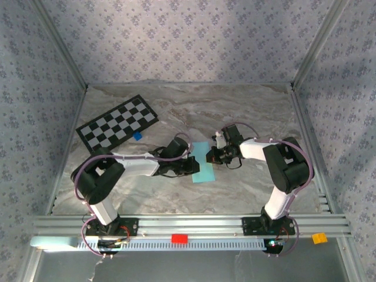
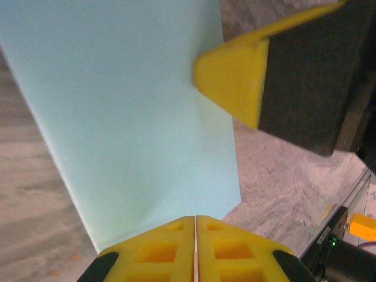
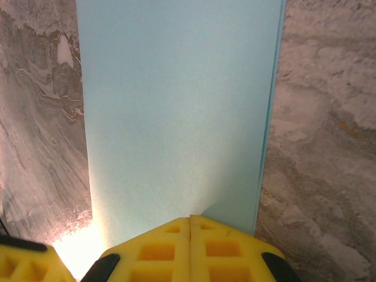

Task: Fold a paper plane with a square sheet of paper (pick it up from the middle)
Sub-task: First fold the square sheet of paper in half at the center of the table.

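Observation:
The square sheet of paper lies on the marble table as a narrow light-blue strip, folded double, with two layered edges along one long side. My left gripper is shut, its tips at the paper's left edge. From the opposite side my right gripper is shut too, its tips resting on the paper. One of the right gripper's fingertips touches the strip's edge in the left wrist view. Nothing shows between either pair of jaws.
A black-and-white checkerboard card lies at the back left with a tiny dark-blue block beside it. A red block and an orange block sit on the front rail. Patterned walls close in the table.

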`<action>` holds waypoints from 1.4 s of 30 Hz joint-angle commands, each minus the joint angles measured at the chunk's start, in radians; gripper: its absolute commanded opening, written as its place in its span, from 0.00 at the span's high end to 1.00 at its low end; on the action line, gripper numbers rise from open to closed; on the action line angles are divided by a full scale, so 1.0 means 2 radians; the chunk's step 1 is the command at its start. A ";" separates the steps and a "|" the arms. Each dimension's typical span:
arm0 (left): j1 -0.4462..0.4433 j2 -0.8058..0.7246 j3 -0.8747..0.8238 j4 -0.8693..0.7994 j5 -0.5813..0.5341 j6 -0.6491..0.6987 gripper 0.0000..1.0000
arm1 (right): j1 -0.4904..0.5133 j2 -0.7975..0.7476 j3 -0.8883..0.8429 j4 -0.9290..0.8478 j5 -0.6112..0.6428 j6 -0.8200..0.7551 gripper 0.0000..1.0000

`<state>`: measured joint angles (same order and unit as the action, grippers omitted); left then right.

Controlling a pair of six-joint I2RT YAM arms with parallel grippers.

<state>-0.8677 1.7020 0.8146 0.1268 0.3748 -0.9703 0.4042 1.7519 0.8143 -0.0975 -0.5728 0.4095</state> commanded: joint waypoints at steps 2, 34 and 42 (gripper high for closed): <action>-0.013 0.009 -0.002 0.002 0.008 -0.008 0.93 | -0.006 0.039 -0.031 -0.091 0.104 -0.009 1.00; 0.018 -0.086 0.000 -0.064 -0.075 0.011 0.93 | 0.009 -0.001 0.003 -0.081 0.040 -0.002 1.00; 0.049 -0.023 0.080 -0.076 -0.062 0.026 0.92 | 0.008 -0.088 -0.001 -0.063 0.023 0.035 0.81</action>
<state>-0.7830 1.6093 0.9192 -0.0036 0.2390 -0.9440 0.4187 1.6512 0.8242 -0.1913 -0.5385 0.4473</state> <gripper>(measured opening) 0.075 0.165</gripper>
